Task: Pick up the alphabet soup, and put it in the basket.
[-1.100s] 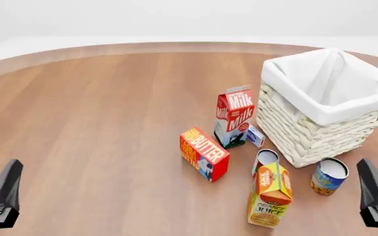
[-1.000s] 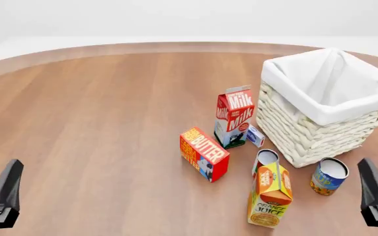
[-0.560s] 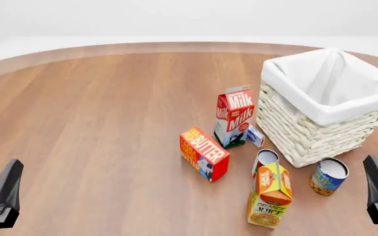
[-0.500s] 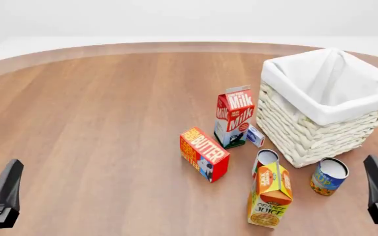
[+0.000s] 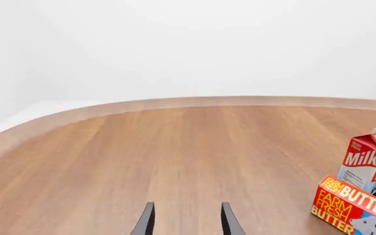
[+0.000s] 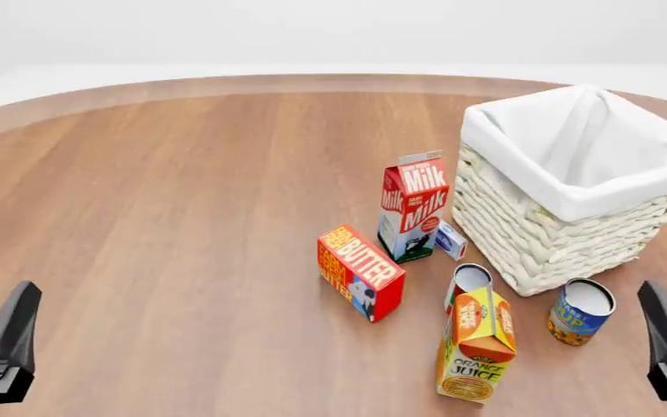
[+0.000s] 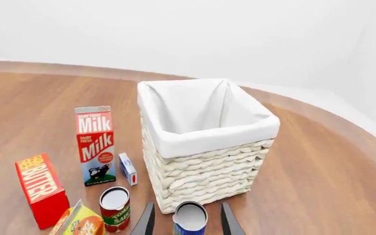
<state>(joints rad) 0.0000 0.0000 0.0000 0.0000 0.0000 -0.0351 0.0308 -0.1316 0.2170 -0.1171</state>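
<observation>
Nothing was done yet: the alphabet soup (image 6: 582, 312) stood on the worktop (image 6: 194, 217) just beside the basket (image 6: 565, 234). The right gripper (image 7: 186, 223) hung spread wide, the can between its fingers, ungrasped. Left gripper (image 5: 186, 220) waited wide, empty.

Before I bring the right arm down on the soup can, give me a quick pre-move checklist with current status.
1. Soup can upright on the table, beside the basket: ok.
2. Right gripper open, can lined up between its fingers in the wrist view: ok.
3. Not mixed up with the red-labelled can, which stands apart: ok.
4. Basket open at the top, nothing seen inside: ok.
5. Left gripper open, holding nothing, far from the cans: ok.
6. Finger clearance from the basket wall: cannot tell.
</observation>
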